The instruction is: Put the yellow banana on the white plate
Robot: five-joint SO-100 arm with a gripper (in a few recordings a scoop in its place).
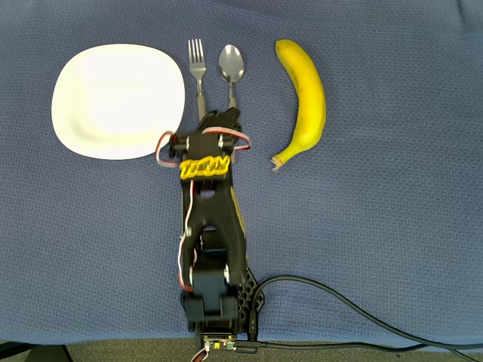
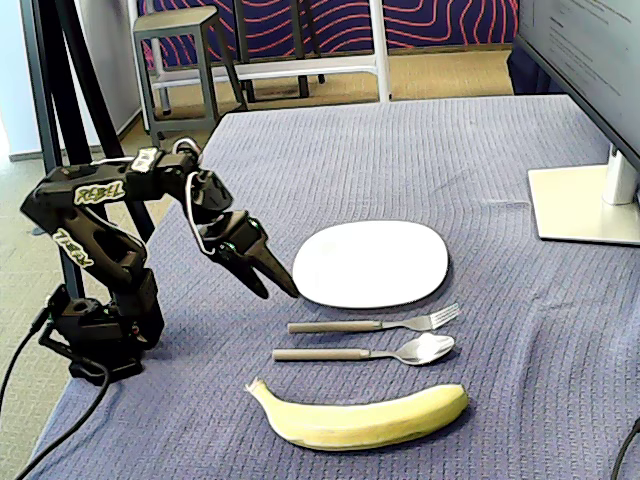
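Yellow banana [image 2: 362,419] lies apart from white plate [image 2: 372,263]

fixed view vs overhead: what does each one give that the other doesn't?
Fixed view alone: the gripper from the side, fingers apart, tips held above the cloth near the white plate; also a monitor base and a stool.

Overhead alone: the arm from above, reaching over the fork and spoon handles.

Both: the plate, fork, spoon, yellow banana and blue cloth, all apart from one another.

Blue woven tablecloth [image 2: 420,150]; grey stool [image 2: 180,50] behind on tan floor [image 2: 450,70]; monitor base [image 2: 580,205] at right.
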